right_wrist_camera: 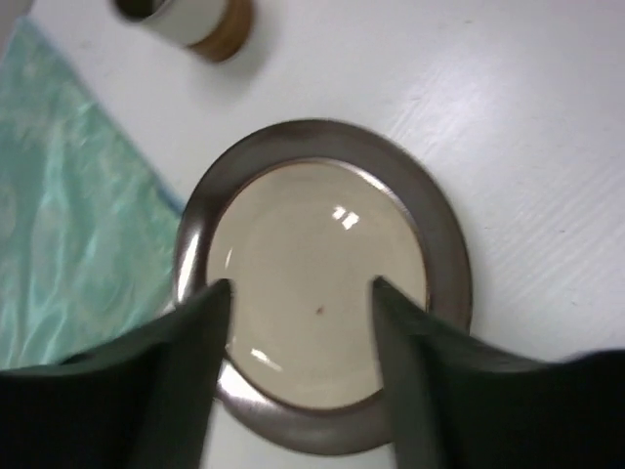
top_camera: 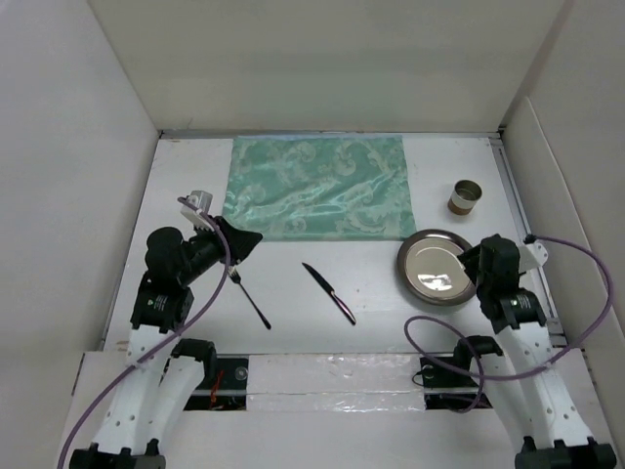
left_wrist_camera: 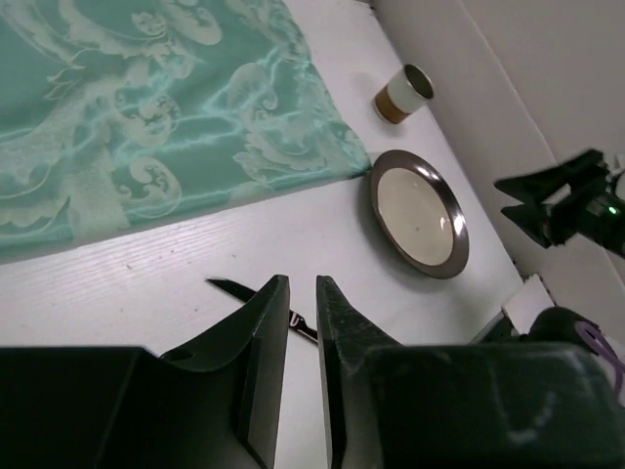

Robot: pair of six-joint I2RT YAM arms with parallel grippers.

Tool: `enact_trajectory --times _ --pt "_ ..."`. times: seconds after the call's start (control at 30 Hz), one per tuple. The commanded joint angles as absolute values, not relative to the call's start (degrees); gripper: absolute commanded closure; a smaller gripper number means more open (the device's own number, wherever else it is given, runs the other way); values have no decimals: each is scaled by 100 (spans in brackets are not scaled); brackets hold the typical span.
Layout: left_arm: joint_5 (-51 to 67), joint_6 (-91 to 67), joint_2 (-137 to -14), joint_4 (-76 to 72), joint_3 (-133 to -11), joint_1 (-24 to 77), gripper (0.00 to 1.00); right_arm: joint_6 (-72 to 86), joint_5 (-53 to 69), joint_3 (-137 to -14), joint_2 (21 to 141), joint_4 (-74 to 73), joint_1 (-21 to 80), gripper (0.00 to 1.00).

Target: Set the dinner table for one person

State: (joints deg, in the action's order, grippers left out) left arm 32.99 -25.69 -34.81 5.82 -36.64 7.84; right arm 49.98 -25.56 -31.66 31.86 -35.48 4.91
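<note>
White and bare over most of its top, the table (top_camera: 381, 313) carries everything for the setting, boxed in by upright white panels, but hardly any of it looks laid yet. The green patterned placemat (top_camera: 317, 188) lies flat at the far middle with nothing on it. The metal-rimmed plate (top_camera: 437, 267) sits off the mat, just beside its near right corner, on bare table. The small cup (top_camera: 465, 197) stands upright beyond the plate, near the right edge. The knife (top_camera: 329, 292) and the fork (top_camera: 251, 297) lie apart from each other on the bare table nearer the arms, both slanted, neither on the mat. As I judge it, the mat is the only piece in place, and the plate, cup, knife and fork are all left to move.

The right fingers (right_wrist_camera: 190, 362) hang over the plate, spread much less wide than its pale centre. Nothing is gripped, and the tips do not touch the plate. The left fingers (left_wrist_camera: 264, 332) are up off the table by the mat's near left corner, close to the fork's far end. They are nearly together, with only a narrow slit between them and nothing in it. The knife shows past them, lying on the table.
</note>
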Motion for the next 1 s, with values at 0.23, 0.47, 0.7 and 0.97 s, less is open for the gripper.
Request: enact_trajectory --times 0.23,0.47,0.7,0.97 --pt "2902 -2294 -2760 597 -4025 1458 81 4315 -1926 -3840 5474 -3207 -1369 21" --pt "2593 -2268 -2426 703 -4122 1801 81 4175 -1820 -3945 5755 -3506 -1958 19" --pt "2575 -2267 -2391 721 -4131 1916 80 3850 -555 -3710 6539 -3034 -2083 19" --pt "2522 -2285 -2382 721 -4122 1916 80 3902 -88 -3384 6784 -2498 -2083 27"
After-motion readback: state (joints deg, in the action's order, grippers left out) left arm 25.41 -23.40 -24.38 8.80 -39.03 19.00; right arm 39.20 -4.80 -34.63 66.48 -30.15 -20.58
